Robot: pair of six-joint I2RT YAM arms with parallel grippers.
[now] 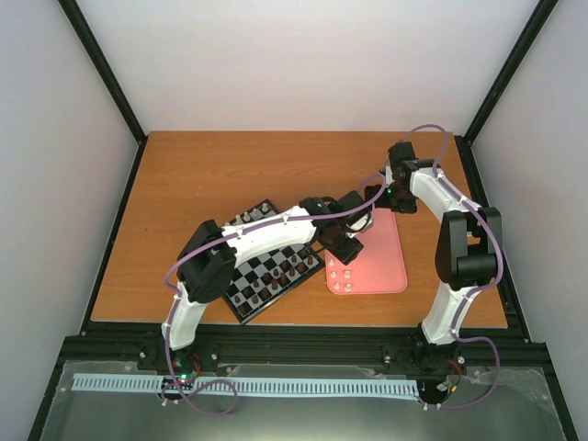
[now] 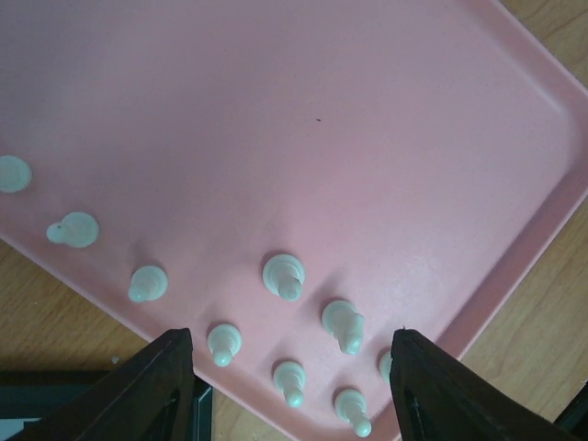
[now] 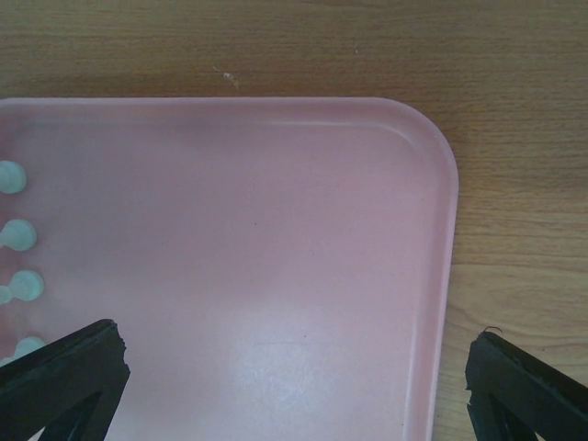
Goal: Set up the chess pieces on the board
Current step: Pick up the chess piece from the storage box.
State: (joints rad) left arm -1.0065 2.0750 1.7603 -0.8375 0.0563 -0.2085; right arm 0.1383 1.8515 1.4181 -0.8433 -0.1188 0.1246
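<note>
Several cream-white chess pieces stand on the pink tray, near its corner closest to the board; they also show in the top view. My left gripper is open and empty, hovering over these pieces, which lie between its fingers. In the top view it is above the tray's left edge. The black and silver-grey board lies left of the tray, partly hidden by my left arm, with small pieces on it. My right gripper is open and empty over the tray's bare far part.
The pink tray lies on the wooden table right of the board. Its rounded corner and rim show in the right wrist view, with a few cream pieces at the left edge. Black frame posts stand at the table's sides.
</note>
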